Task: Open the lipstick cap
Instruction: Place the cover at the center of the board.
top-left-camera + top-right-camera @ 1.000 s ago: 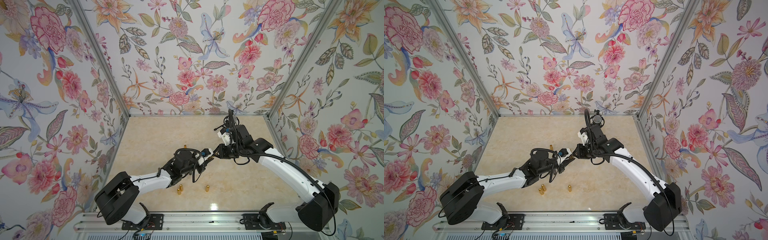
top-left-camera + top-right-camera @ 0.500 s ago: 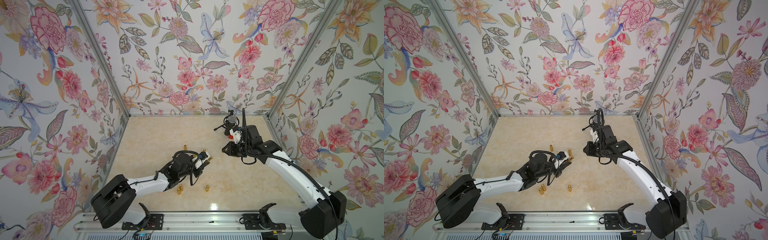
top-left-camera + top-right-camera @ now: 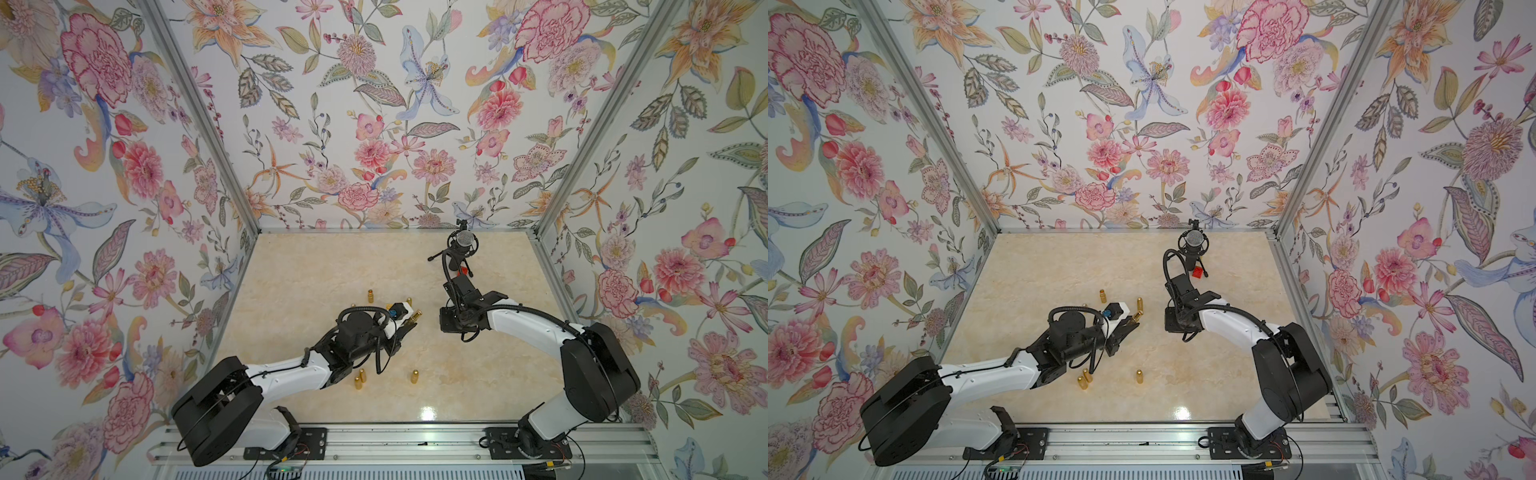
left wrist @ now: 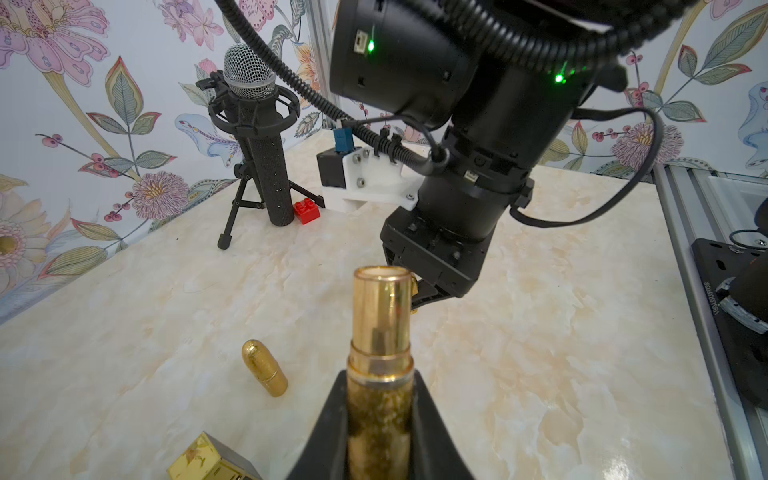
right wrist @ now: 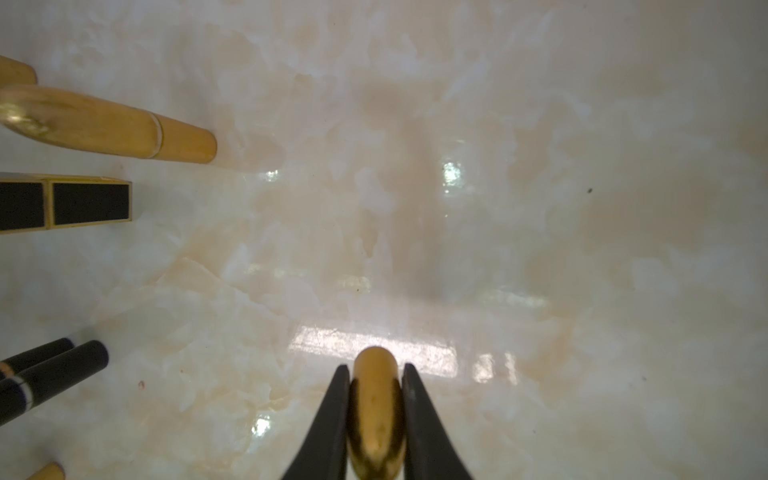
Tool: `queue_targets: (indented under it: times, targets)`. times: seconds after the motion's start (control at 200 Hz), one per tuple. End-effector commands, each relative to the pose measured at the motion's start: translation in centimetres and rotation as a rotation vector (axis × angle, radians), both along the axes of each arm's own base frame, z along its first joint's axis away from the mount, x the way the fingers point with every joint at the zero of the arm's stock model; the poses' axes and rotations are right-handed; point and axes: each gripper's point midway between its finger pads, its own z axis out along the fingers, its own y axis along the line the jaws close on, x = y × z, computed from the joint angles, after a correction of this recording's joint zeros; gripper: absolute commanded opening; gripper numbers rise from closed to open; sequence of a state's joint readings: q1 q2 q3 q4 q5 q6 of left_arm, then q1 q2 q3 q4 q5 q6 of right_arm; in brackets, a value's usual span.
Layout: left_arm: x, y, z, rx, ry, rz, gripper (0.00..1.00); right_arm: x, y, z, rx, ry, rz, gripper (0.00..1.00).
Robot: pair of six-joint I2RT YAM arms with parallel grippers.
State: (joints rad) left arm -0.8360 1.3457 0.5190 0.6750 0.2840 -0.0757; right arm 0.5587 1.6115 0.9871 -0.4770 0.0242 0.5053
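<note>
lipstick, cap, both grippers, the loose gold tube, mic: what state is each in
left gripper: shut on lipstick
right gripper: shut on cap
lipstick: uncapped, held by its base
cap: off, clear of the lipstick
gold tube: capped, on table
mic: upright on tripod

A glossy cream, marble-patterned table (image 3: 316,266) carries a black microphone on a small tripod (image 3: 464,243) near its far right corner, and a small red plastic toy brick (image 3: 1197,272) sits just beside the stand. Small gold bullet-shaped lipstick tubes are scattered on it. One far tube (image 3: 370,296) and its neighbour (image 3: 409,301) sit mid-table, while a close pair (image 3: 360,378) and a lone tube (image 3: 414,376) sit nearer the front rail.
</note>
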Motion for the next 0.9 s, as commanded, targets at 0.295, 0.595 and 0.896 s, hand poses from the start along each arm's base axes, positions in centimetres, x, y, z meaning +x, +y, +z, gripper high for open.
queue_targets:
  times: [0.295,0.595,0.896]
  targets:
    - [0.4,0.7,0.8,-0.044,-0.008,0.034,0.18,1.0,-0.7,-2.9,-0.127,-0.009,-0.033,0.21]
    - [0.5,0.9,0.6,-0.041,-0.007,0.040,0.18,0.8,-0.4,-3.4,-0.131,0.003,-0.012,0.28]
    - [0.5,1.0,0.8,-0.046,-0.010,0.039,0.18,0.9,-0.3,-1.2,-0.103,-0.037,-0.018,0.35]
